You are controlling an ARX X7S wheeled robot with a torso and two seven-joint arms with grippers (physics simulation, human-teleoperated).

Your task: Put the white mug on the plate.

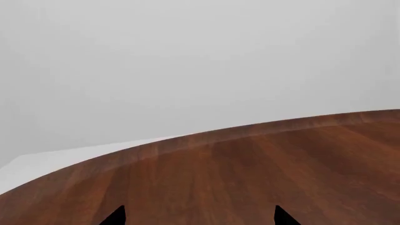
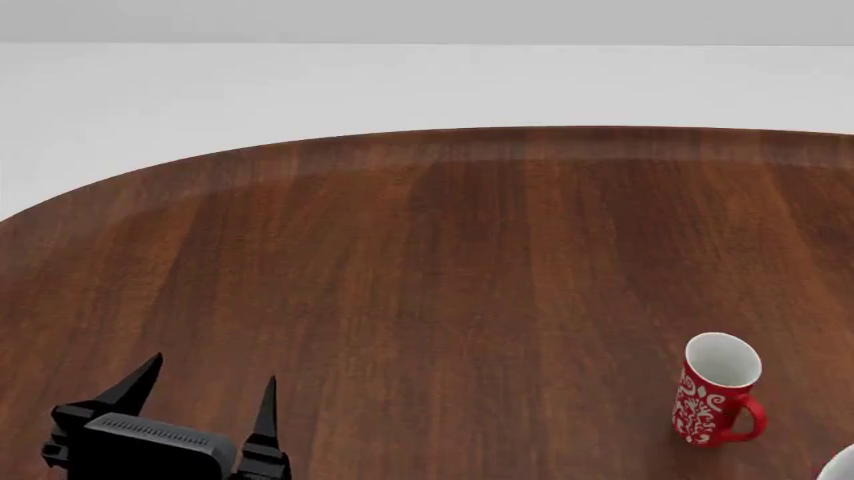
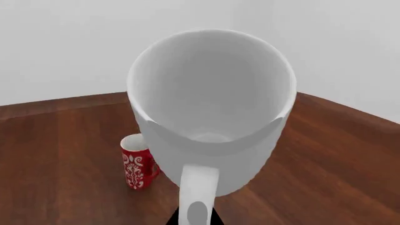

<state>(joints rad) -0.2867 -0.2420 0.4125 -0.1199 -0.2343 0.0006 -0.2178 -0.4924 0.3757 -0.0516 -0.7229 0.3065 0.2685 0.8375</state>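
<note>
The white mug (image 3: pixel 212 108) fills the right wrist view, its mouth open toward the camera and its loop handle nearest. My right gripper (image 3: pixel 195 219) is shut on that handle, with dark fingertips showing on either side of it; the mug is held above the table. A white curved edge (image 2: pixel 841 465) at the head view's bottom right corner is probably this mug. My left gripper (image 2: pixel 207 385) is open and empty low over the table's near left part; it also shows in the left wrist view (image 1: pixel 198 218). The plate is out of view.
A red mug with white swirls (image 2: pixel 714 392) stands upright on the brown wooden table (image 2: pixel 441 260) at the right; it also shows in the right wrist view (image 3: pixel 137 161), just beyond the white mug. The table's rounded far edge (image 1: pixel 206 138) borders pale floor.
</note>
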